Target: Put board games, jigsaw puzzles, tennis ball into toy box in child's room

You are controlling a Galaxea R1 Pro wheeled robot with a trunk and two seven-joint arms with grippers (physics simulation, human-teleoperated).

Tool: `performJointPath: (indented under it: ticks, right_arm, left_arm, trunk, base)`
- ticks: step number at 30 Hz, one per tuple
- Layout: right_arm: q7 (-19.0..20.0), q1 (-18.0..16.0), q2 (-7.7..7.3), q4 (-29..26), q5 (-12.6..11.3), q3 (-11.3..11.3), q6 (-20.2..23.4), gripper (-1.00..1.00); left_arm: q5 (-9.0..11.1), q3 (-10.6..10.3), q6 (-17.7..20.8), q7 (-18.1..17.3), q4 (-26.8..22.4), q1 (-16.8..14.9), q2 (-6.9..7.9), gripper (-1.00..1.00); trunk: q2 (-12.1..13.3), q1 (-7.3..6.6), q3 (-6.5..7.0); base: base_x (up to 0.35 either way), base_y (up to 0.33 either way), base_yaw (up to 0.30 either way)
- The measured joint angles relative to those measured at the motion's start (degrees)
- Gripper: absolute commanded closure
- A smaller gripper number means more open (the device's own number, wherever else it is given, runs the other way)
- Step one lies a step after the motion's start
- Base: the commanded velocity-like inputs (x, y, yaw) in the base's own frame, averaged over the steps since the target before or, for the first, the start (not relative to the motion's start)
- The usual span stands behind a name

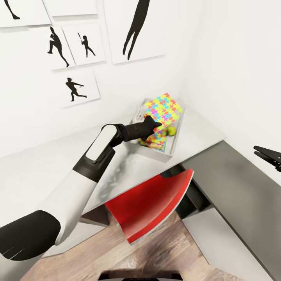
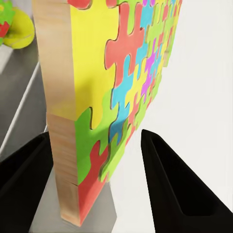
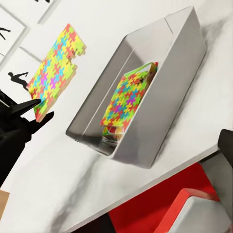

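Observation:
My left gripper (image 1: 155, 123) is shut on the lower corner of a colourful jigsaw puzzle (image 1: 164, 108), holding it tilted in the air over the white toy box (image 1: 157, 154) at the table's far right. In the left wrist view the puzzle (image 2: 111, 82) stands edge-on between the two black fingers (image 2: 177, 189). A second jigsaw puzzle (image 3: 127, 97) leans upright inside the box (image 3: 162, 104), and the tennis ball (image 1: 171, 131) lies beside it. My right gripper (image 1: 268, 156) hangs open at the right, away from the box, with nothing in it.
The white table (image 1: 47, 168) runs along the wall with silhouette pictures (image 1: 80, 89). A red chair (image 1: 156, 203) is tucked under the table just below the box. A grey surface (image 1: 242, 195) lies at the right, above the wooden floor (image 1: 156, 257).

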Motion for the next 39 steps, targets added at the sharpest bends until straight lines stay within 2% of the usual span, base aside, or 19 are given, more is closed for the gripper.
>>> performJointPath:
  ticks: [8, 19, 24, 31, 39]
  right_arm:
    - [0.0, 0.0, -0.02, 0.0, 0.0, 0.0, 0.0, -1.00]
    - [0.1, 0.0, -0.03, 0.0, 0.0, -0.1, 0.0, -1.00]
    - [0.1, 0.0, -0.17, 0.0, -0.1, -0.1, 0.0, -1.00]
    - [0.2, 0.7, -0.66, 0.0, -0.2, -0.2, 0.0, -1.00]
    - [0.2, 1.7, -0.79, 0.0, -0.2, 0.3, 0.0, -1.00]
  left_arm:
    - [-0.2, 1.3, -0.1, -0.1, 0.0, 1.2, 0.42, 1.00]
    - [-0.3, 1.6, -0.5, -0.1, 1.0, 1.5, 0.36, 1.00]
    - [-1.3, 1.6, -2.0, -0.1, 5.5, 0.5, -0.03, 1.00]
    - [-1.1, 1.4, -2.6, -1.8, 14.9, -4.9, -1.01, 1.00]
    - [-0.2, 1.5, -2.7, -3.3, 19.1, -6.7, -1.57, 1.00]
  trunk:
    - [0.0, 0.01, 0.00]
    - [0.0, 0.03, 0.00]
    - [0.0, 0.03, 0.01]
    - [0.0, 0.03, 0.01]
    - [0.0, 0.03, -0.32]
  base:
    - [0.292, 0.000, 0.000]
    - [0.081, 0.000, 0.000]
    - [0.012, 0.000, 0.000]
    - [0.003, 0.000, 0.000]
    - [0.000, 0.000, 0.000]
